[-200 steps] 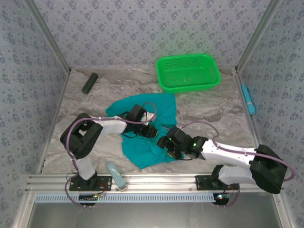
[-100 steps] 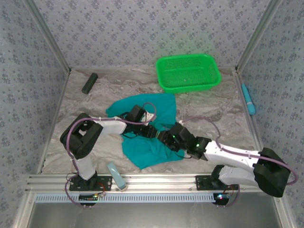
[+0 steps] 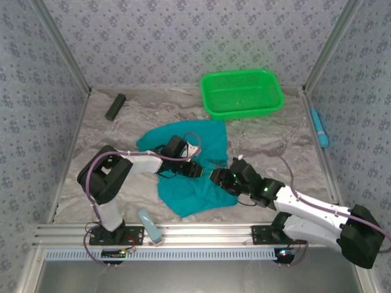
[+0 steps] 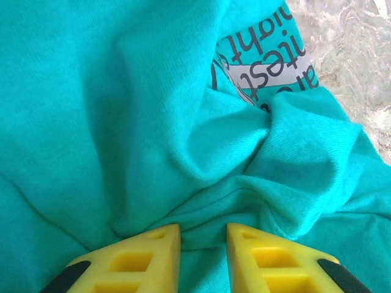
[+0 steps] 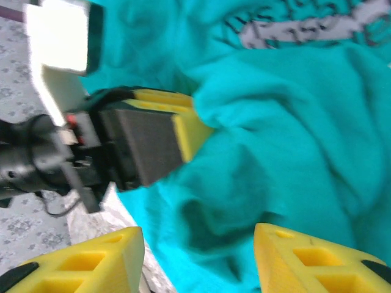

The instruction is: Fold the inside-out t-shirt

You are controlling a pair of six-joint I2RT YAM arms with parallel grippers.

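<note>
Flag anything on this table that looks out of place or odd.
The t-shirt is crumpled mid-table, not flat: deep folds bunch at the left pincer, and printed lettering peeks from one fold. Nothing looks spilled or damaged.

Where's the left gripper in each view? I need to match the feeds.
Top external: the left gripper is mid-table, on the t-shirt.
Left wrist: bottom centre, fingers parted over the cloth.
Right wrist: left of centre, tips touching the cloth.
Shared landmark: the grey print on the t-shirt, upper right in both wrist views.
</note>
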